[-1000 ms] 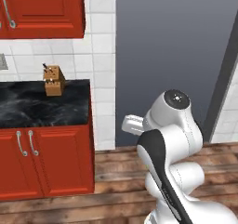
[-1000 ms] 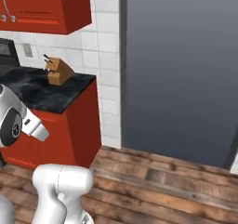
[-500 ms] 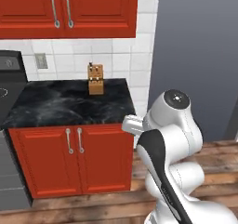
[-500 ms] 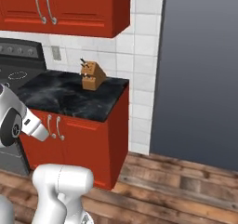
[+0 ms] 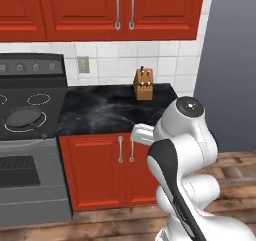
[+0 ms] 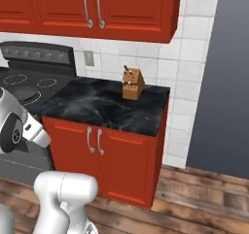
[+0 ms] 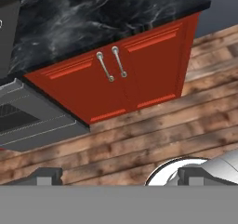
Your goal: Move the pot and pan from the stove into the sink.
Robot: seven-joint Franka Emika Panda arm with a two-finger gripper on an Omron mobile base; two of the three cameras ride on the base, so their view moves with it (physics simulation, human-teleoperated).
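Note:
The stove [image 5: 31, 68] stands at the left edge of the left base view, a black cooktop with white burner rings. The pan [image 5: 22, 117] lies flat on a front burner, its straight handle pointing toward the stove's front right corner. The stove [image 6: 39, 57] also shows at the left of the right base view. The pot and the sink are out of view. In the hand view my gripper [image 7: 120, 176] is open, its two fingertips [image 7: 45, 175] wide apart with nothing between them, hanging over the wooden floor in front of the red cabinet doors [image 7: 116, 74].
A black marbled counter [image 5: 110, 110] on red cabinets runs right of the stove, with a wooden knife block [image 5: 143, 84] at its back. Red wall cabinets [image 5: 120, 10] hang above. A tall grey panel [image 5: 232, 70] closes the right side. The oven front [image 7: 28, 121] juts out low.
The whole picture has slid right as the base moved left: the counter and knife block shifted right and the stove came into view. The arm keeps its folded pose, gripper still open.

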